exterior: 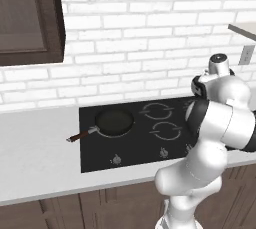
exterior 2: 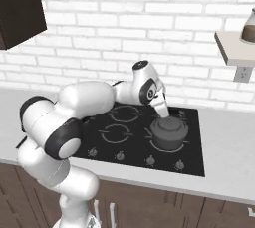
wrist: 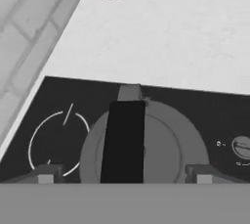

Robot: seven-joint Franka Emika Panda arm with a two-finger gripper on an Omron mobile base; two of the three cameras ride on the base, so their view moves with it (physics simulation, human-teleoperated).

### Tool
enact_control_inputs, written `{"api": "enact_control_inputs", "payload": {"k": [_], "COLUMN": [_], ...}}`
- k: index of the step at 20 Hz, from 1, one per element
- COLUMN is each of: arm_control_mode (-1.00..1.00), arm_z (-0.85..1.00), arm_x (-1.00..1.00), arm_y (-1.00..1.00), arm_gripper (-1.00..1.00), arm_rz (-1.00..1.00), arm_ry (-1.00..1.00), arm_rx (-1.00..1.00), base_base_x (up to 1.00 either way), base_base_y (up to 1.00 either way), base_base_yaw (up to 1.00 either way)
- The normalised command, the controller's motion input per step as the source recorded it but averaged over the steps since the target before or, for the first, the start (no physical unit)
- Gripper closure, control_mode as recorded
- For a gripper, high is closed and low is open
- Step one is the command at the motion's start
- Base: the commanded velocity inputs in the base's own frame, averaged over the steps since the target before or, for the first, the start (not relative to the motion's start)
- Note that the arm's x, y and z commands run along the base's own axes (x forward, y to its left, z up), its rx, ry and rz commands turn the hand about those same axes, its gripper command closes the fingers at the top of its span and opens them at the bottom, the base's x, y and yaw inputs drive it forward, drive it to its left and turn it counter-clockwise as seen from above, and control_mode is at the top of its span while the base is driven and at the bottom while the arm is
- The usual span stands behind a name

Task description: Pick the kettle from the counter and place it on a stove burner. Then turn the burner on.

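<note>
On the stove (exterior 2: 191, 145) burner sits the kettle (exterior 2: 169, 131), right under gripper (wrist: 124, 176) | arm reaching down | fingers spread wide, straddling its handle, gripping nothing.

A black frying pan (exterior: 114, 122) with a brown handle sat below the white brick wall (exterior: 150, 33), a dark cupboard (exterior: 27, 18) hung on that wall

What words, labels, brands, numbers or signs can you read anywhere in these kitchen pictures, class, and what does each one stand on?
None can be read.
The stove bears only white ring burner marks and small knobs; tiny marks beside a knob in the hand view are too small to read.
The kettle, the pan, the counter and the brick wall show no lettering.
</note>
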Motion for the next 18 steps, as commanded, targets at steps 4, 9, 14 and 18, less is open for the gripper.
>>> {"api": "enact_control_inputs", "payload": {"k": [4, 9, 14, 18], "arm_control_mode": [-1.00, -1.00, -1.00, -1.00], "arm_z": [0.32, 0.01, -0.01, -0.16], "arm_x": [-1.00, -1.00, -0.85, -0.27], "arm_y": [-0.25, -0.42, -0.40, -0.07], "arm_gripper": [-1.00, -1.00, -1.00, -1.00], "arm_rz": [0.12, 0.17, 0.32, 0.48], "arm_ry": [-0.03, 0.00, 0.08, 0.20], "arm_rx": [0.00, 0.00, 0.00, 0.00], "base_base_x": [0.00, 0.00, 0.00, 0.00], "base_base_y": [0.00, 0.00, 0.00, 0.00], "base_base_yaw": [0.00, 0.00, 0.00, 0.00]}}
